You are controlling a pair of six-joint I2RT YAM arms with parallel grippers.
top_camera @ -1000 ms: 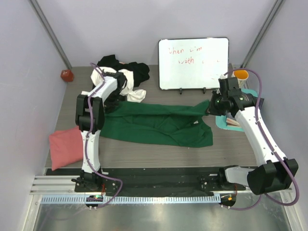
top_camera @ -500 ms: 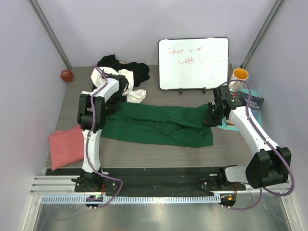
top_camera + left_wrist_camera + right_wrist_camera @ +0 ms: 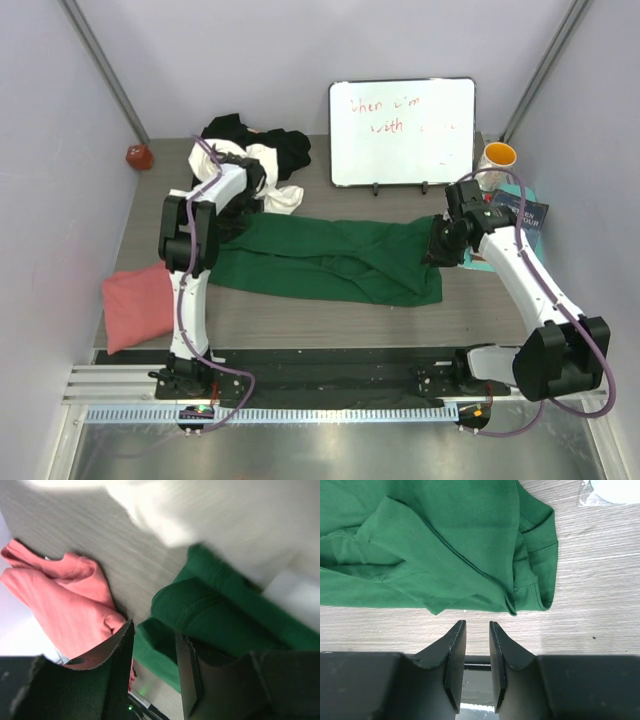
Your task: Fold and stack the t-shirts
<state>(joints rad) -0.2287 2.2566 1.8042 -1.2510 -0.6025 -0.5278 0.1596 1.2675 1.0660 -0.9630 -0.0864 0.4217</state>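
With my left claw (image 3: 154,630) and right claw (image 3: 477,625) each slightly parted and empty, I'd pinch the limp, light dark green tee (image 3: 330,260), sprawled across the bench (image 3: 480,305), by its hemmed corners.

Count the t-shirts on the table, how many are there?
4: a dark green t-shirt spread across the middle, a pink t-shirt at the near left, and a white t-shirt and black t-shirt heaped at the back left. The heap might hide more.
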